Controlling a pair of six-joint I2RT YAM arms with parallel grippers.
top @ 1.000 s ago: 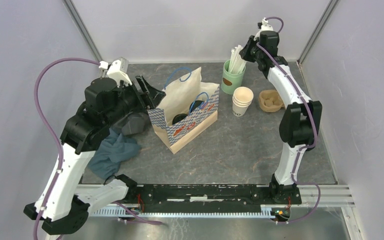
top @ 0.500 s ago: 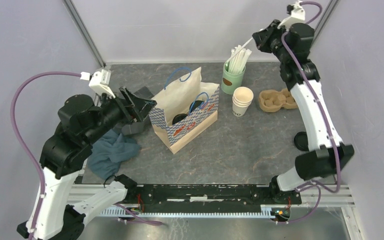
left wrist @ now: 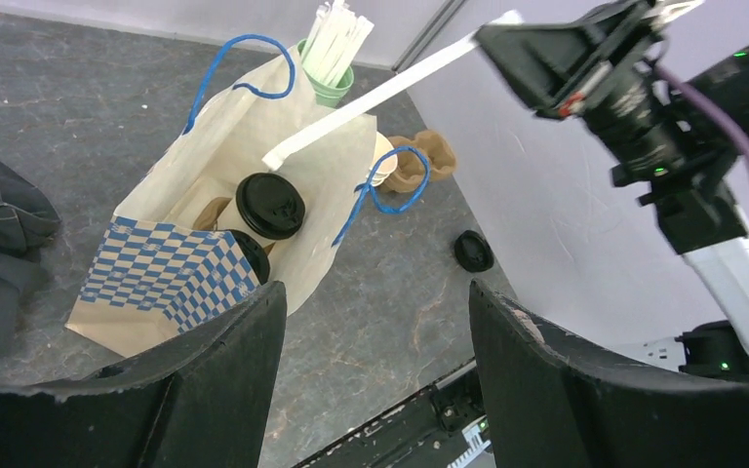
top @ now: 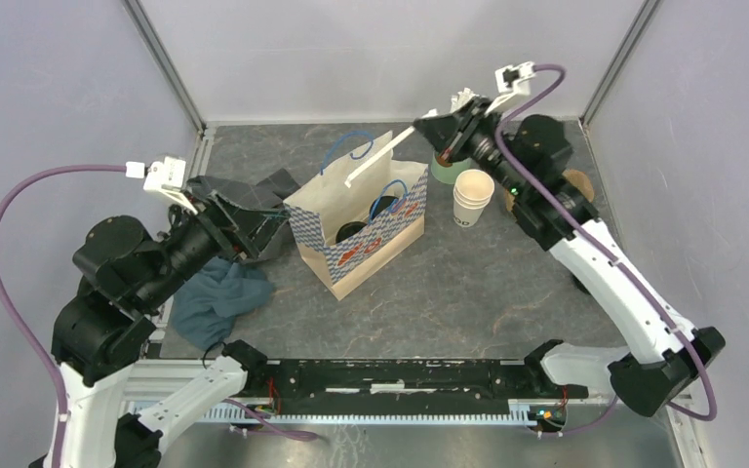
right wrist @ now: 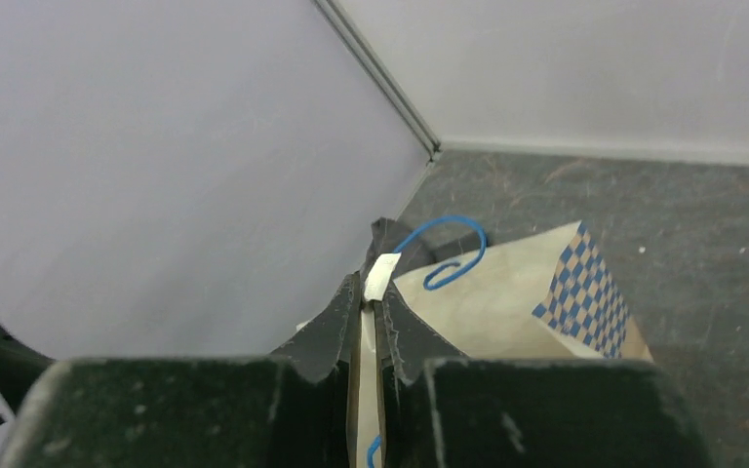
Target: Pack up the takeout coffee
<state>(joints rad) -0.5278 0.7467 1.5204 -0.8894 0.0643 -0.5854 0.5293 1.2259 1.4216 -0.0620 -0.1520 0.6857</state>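
Observation:
A paper bag [top: 361,239] with blue checks and blue handles stands open mid-table. Inside it sit two takeout coffees, white cups with black lids [left wrist: 269,206] [left wrist: 250,258], also seen from above [top: 351,232]. My right gripper [top: 429,128] hovers above the bag's back right corner, shut on a white wrapped straw [top: 380,156] that slants down over the bag's mouth. In the right wrist view the straw [right wrist: 382,273] pokes out between the closed fingertips. My left gripper [top: 269,220] is open and empty, just left of the bag [left wrist: 171,278].
A green cup of straws [left wrist: 333,64] stands behind the bag, with a stack of empty white cups [top: 473,197] and a brown pulp carrier [left wrist: 419,161] to its right. A loose black lid [left wrist: 473,252] lies on the table. Blue-grey cloth [top: 216,297] is bunched at the left.
My right arm has swung left from the green straw cup, carrying a straw over the bag. The left arm has drawn back a little to the left, still open.

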